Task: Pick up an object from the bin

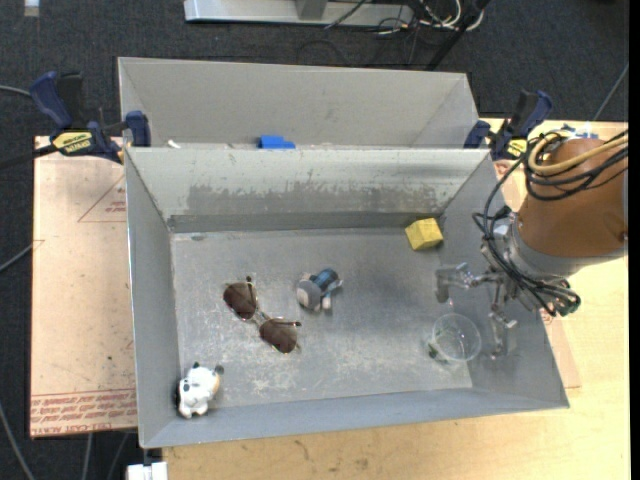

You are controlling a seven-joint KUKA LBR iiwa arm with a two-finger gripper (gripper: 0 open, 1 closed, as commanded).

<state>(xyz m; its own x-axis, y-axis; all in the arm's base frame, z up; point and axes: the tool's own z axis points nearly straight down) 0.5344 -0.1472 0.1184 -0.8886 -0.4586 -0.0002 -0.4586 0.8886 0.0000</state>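
Near the right wall of the grey metal bin lay a small clear plastic cup, see-through and hard to make out against the floor, towards the near side. The two-finger gripper hung low just beside and partly over it, its grey fingers spread apart with nothing between them; one finger stood to the far left of the cup, the other to its right. That spread looked meant to straddle the cup's rim, though whether either finger touched it could not be told. The arm's orange-covered wrist leaned in over the right rim, which likely explained why the nearest thing on that side was the one under the fingers. A yellow block sat further off against the foot of the far wall. Well apart to the left lay a small blue and grey figure, then brown-lensed sunglasses, and in the near left corner a white plush toy, all clear of the gripper's path
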